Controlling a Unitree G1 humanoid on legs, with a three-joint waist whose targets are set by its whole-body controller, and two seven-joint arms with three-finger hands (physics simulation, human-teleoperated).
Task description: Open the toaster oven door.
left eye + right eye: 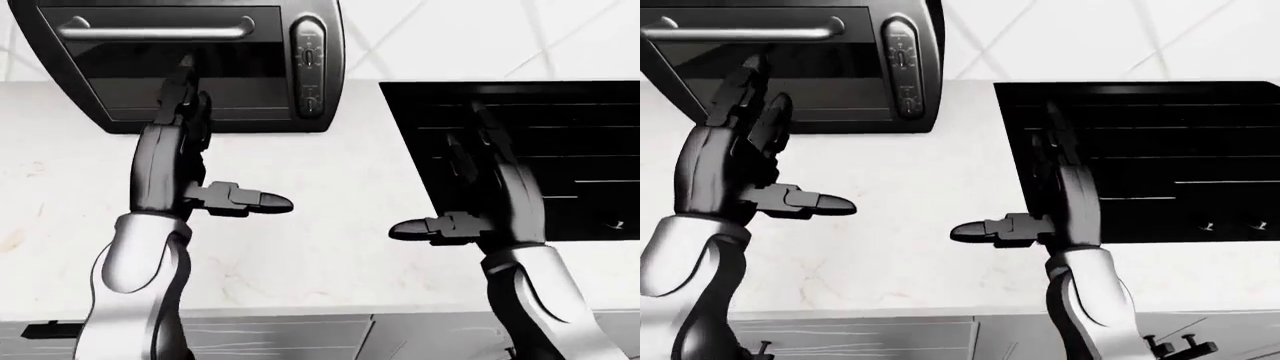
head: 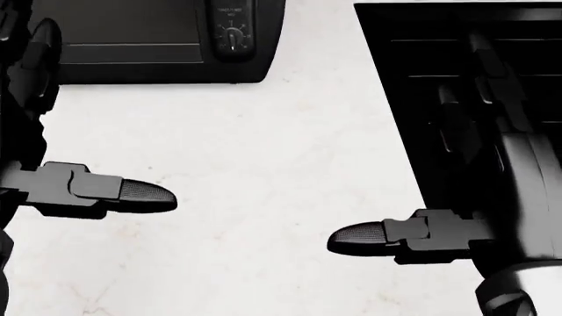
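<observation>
The robot's left hand (image 1: 185,112) is raised over a pale marbled counter (image 1: 330,247), its fingers spread apart and holding nothing. Two fingers point up the left-eye view and overlap the lower glass of the toaster oven door (image 1: 170,64), while the thumb (image 1: 250,201) sticks out sideways to the right. Whether the fingertips actually touch the glass cannot be made out. The right hand (image 1: 1060,161) is likewise splayed and empty, fingers pointing up the view over a black stove (image 1: 1180,150), thumb pointing left over the counter.

The toaster oven sits at the top left of both eye views, its upper edge cut off. Its door appears closed, with a silver bar handle (image 1: 155,31) running across the top of the glass, above the left fingertips. A control panel with dials (image 1: 310,64) stands at the door's right. The right hand's dark fingers blend into the stove and are hard to trace. A tiled wall (image 1: 480,37) rises behind the counter, and drawer fronts (image 1: 280,337) show below its edge.
</observation>
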